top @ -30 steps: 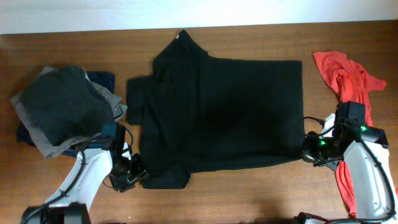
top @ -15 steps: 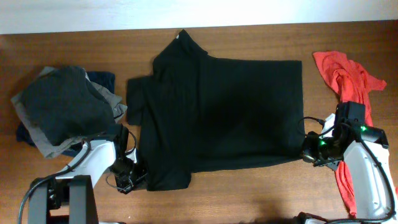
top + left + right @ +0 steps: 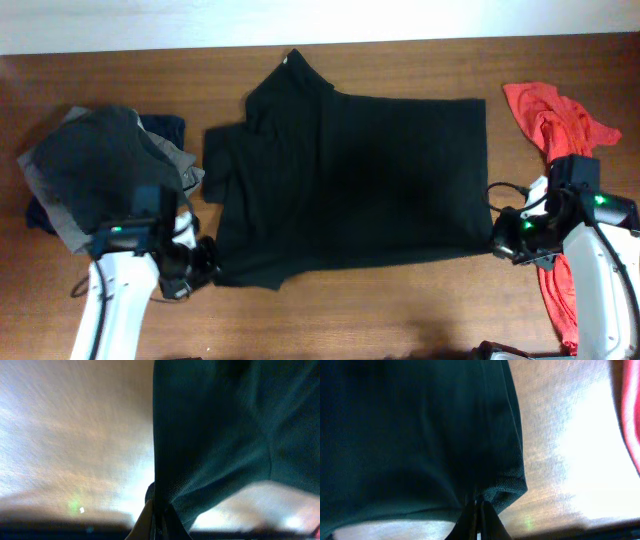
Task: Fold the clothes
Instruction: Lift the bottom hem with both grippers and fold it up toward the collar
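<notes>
Brown wooden surface (image 3: 400, 310) carries a black T-shirt (image 3: 350, 180) spread flat in the middle, between a stack of dark clothes (image 3: 95, 175) and a red garment (image 3: 560, 125). Soft, light and limp, the T-shirt will likely sag and drag unless taken at its near corners. The left end effector (image 3: 197, 263) is clenched on the near left corner. The right end effector (image 3: 503, 237) pinches the near right corner, jaws closed on fabric.

The overhead view is evenly lit and sharp, but the black shirt (image 3: 350, 190) is so dark that its folds hardly show. In both wrist views the table (image 3: 75, 435) beside the shirt is blurred, with strong white glare, and the bottom edge falls dark.
</notes>
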You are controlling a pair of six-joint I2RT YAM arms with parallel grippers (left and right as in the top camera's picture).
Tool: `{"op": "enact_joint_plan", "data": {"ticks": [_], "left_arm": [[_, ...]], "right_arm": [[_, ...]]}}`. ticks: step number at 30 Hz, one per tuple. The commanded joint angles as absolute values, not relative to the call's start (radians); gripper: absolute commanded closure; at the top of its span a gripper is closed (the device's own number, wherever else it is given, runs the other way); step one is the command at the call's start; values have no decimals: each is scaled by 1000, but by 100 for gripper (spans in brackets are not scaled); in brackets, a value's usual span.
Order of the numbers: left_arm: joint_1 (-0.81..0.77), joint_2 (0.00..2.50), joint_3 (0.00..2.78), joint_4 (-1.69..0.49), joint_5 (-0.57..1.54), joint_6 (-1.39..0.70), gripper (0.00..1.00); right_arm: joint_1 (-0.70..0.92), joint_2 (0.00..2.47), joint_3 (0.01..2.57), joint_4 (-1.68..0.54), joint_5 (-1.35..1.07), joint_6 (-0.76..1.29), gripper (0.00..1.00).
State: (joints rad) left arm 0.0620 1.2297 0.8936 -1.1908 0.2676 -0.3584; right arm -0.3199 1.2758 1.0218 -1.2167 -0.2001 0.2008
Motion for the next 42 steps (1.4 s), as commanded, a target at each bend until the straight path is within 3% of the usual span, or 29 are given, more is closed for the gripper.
{"op": "enact_joint_plan", "data": {"ticks": [1, 9, 31, 37, 39, 40, 41, 42], "left_arm": [[90, 1214, 970, -1174, 213, -342, 99], [87, 1262, 979, -1021, 221, -342, 99], [39, 1555, 979, -290, 389, -184, 99], [39, 1605, 979, -207, 385, -184, 100], [39, 1619, 979, -193, 385, -184, 99], [39, 1623, 979, -189, 385, -184, 95], [39, 1625, 979, -184, 385, -184, 79], [39, 1625, 979, -182, 380, -184, 55]], "right_arm": [[-314, 1258, 1061, -1195, -184, 191, 95], [-314, 1280, 1061, -1084, -259, 165, 95], [-314, 1514, 1060, -598, -278, 173, 94], [-314, 1570, 1060, -512, -279, 172, 94], [-314, 1585, 1060, -487, -279, 172, 86], [-314, 1591, 1060, -476, -279, 171, 76], [-314, 1591, 1060, -474, -279, 164, 72], [-315, 1590, 1060, -474, -277, 154, 69]]}}
